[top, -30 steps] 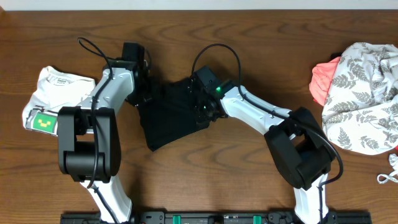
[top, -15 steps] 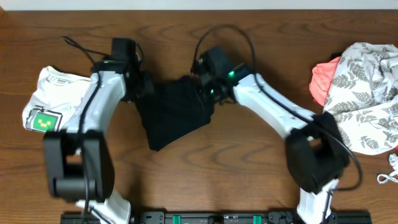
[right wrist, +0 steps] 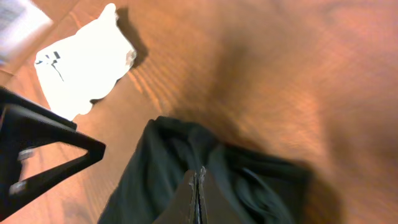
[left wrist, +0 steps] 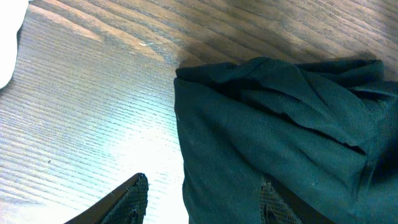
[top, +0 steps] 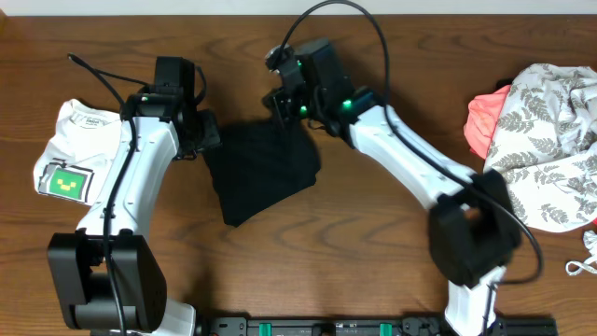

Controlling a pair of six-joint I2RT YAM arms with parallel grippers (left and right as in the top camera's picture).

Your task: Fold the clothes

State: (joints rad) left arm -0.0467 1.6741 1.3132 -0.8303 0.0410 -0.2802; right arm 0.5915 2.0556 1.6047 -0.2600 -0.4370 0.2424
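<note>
Well, there is hardly any writing to read. The white shirt (top: 89,135) lying folded at the left end of the table (top: 373,271) has a small printed neck label, too small to make out. Below the label sits a green square patch (top: 65,184) with a paler blocky pattern. The black garment (top: 266,177) shows no logo or tag from any view.

That garment is soft, matte knit. It lies crumpled in a rough, lopsided wedge in the middle of the dark, streaky wood, wider at the top and narrowing to a corner toward the near side. Shallow folds run across its upper part, and its left edge is fairly straight.

The left gripper (top: 207,138) sits at the garment's upper left edge. Its jaws are spread apart, with one finger (left wrist: 134,196) over bare wood and the other over the cloth, so the hem runs between them.

The right gripper (top: 283,105) is at the garment's top edge, toward the far side. Its two fingers are pressed tight together (right wrist: 198,193), pointing at the bunched cloth. I cannot tell whether any cloth is caught between them.

Well apart at the right end is a heap of white cloth printed with grey leaves (top: 550,140). A coral-pink piece (top: 483,126) pokes out on its left.
</note>
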